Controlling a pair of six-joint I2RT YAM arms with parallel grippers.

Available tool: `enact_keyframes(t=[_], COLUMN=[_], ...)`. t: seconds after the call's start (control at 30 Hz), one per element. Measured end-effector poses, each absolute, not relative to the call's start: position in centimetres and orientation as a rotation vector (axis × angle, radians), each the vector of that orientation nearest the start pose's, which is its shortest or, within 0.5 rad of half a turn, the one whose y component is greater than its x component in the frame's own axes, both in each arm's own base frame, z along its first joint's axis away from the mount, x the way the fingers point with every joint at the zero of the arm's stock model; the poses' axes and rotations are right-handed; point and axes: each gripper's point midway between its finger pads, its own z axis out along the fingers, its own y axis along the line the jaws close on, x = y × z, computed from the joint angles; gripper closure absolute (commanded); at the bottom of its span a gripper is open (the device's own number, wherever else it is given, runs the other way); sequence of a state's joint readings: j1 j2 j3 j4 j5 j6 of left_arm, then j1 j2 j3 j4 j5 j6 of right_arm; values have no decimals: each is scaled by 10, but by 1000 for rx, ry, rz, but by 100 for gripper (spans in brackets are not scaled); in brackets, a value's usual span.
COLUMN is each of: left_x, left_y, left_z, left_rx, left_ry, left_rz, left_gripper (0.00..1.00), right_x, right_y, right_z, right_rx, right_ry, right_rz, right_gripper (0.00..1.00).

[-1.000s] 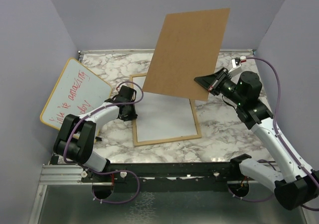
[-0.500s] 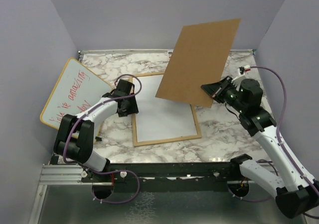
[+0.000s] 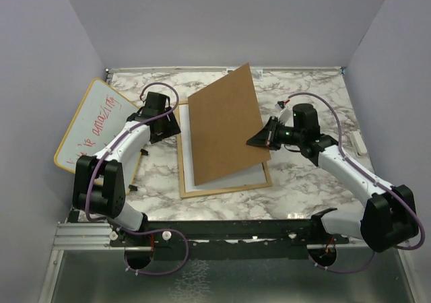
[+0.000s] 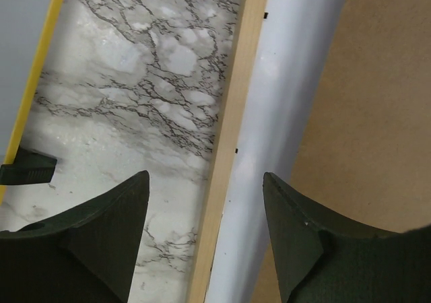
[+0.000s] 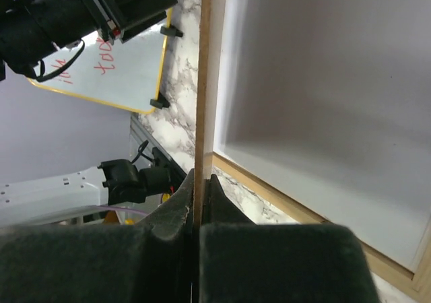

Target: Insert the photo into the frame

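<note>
The frame (image 3: 225, 187), thin light wood, lies flat mid-table. A white sheet (image 3: 189, 148), the photo's plain back, lies inside it. My right gripper (image 3: 259, 140) is shut on the right edge of the brown backing board (image 3: 225, 131) and holds it tilted over the frame, its lower edge near the frame's front rail. In the right wrist view the board's edge (image 5: 204, 81) is pinched between the fingers. My left gripper (image 3: 170, 122) is open and empty at the frame's far left corner. In the left wrist view its jaws straddle the frame rail (image 4: 232, 114) and the white sheet (image 4: 283, 114).
A round-cornered whiteboard (image 3: 101, 124) with red handwriting leans at the left, close to my left arm. A small white piece (image 3: 355, 141) lies near the right wall. Purple walls close in on three sides of the marble table (image 3: 303, 175).
My right gripper has brought the backing board down from high in the air to a tilt over the frame. My left gripper has moved back along the frame's left rail to its far corner.
</note>
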State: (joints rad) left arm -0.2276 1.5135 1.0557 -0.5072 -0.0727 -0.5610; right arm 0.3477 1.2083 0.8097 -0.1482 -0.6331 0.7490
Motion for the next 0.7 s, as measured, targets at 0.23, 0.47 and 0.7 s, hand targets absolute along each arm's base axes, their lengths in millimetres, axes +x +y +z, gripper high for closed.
enact_keyframes(t=[0.23,0.47,0.7], left_x=[360,367,368], left_y=[-78,-76,-81], left_z=[78,51,34], left_rx=[-533,-567,-600], left_ry=[2542,2594,2627], left_rz=[-175,-176,-200], left_gripper=[37,46,59], right_x=[273,264,265], right_y=[244,245,248], right_z=[171,155,144], right_rx=[6,-12,19], right_ry=[2306,2316,2322], right_rz=[1371,1412,1448], right_gripper=[100,100,100])
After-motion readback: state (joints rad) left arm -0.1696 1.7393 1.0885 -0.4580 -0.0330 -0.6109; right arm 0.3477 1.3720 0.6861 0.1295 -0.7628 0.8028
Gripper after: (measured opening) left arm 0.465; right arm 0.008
